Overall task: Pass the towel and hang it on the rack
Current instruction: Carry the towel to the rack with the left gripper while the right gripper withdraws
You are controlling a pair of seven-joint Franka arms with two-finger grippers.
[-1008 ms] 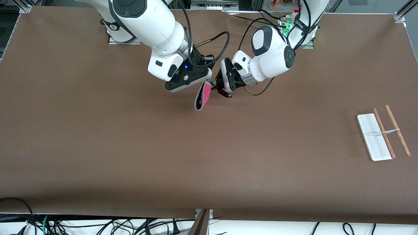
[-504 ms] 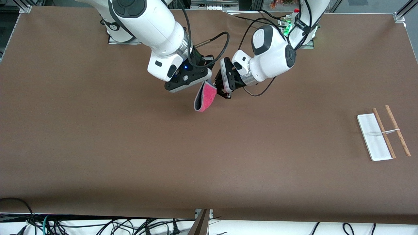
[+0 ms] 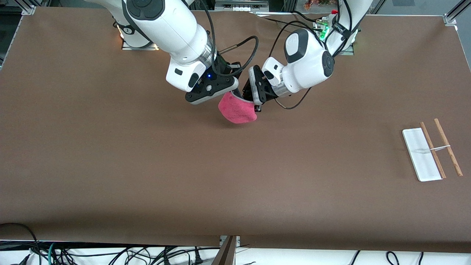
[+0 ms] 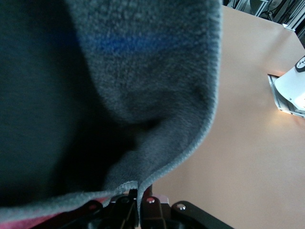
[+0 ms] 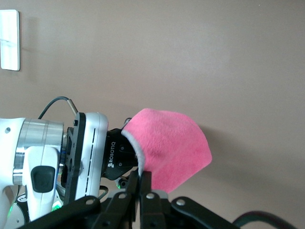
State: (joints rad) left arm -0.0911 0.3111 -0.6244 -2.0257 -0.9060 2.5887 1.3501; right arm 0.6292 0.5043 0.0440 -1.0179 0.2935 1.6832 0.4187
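brown table (image 3: 147, 165), both grippers up over its middle, left gripper (image 3: 256, 104) and right gripper (image 5: 141, 177) each pinching pink towel (image 3: 237, 109), rack (image 3: 430, 151) well apart

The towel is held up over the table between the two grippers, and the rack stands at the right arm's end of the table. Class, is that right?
Not quite. The front view shows the rack at the left arm's end. The towel does hang between the left gripper and right gripper.

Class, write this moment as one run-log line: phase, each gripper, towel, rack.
phase: handover | left gripper: shut on towel | right gripper: shut on towel | towel: above table | rack: bare, toward left arm's end
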